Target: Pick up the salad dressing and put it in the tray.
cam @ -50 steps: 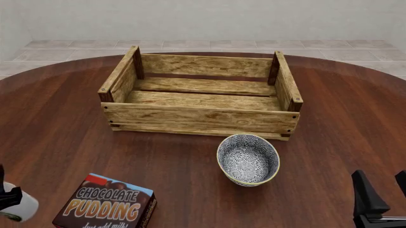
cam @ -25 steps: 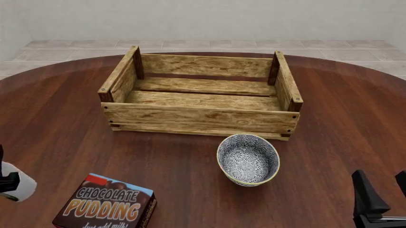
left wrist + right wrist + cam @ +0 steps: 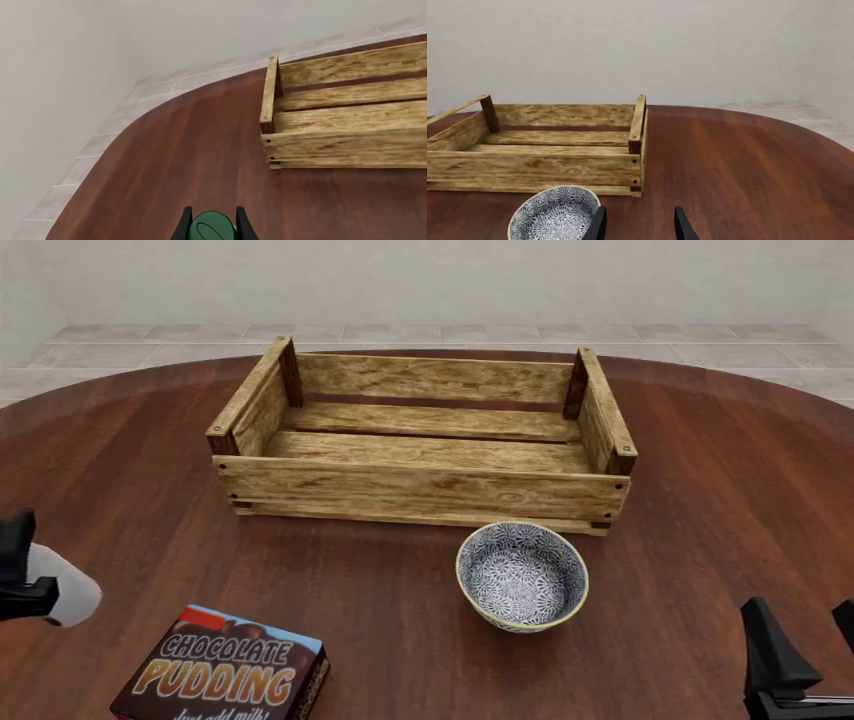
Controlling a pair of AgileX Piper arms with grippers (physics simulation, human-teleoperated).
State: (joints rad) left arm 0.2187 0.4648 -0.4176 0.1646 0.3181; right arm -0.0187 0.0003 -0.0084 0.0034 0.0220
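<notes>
The salad dressing [image 3: 70, 597] shows as a white bottle end at the table's near left edge, lifted off the wood. My left gripper [image 3: 24, 575] is shut on it. In the left wrist view its dark green cap [image 3: 212, 227] sits between the two fingers [image 3: 183, 226]. The tray [image 3: 424, 435], a light-wood slatted crate, stands at the centre back, well right of and beyond the bottle, and is seen again as the tray [image 3: 347, 125]. My right gripper [image 3: 807, 642] hovers open at the near right with nothing in it. In the right wrist view the tray [image 3: 547, 150] lies ahead.
A blue-and-white patterned bowl [image 3: 522, 575] stands just in front of the crate's right half, also seen as the bowl [image 3: 554, 216]. A brown chocolate pudding box [image 3: 220, 672] lies at the near left, right of the held bottle.
My left gripper has risen with the bottle and moved forward and slightly right. The right gripper has not moved.
</notes>
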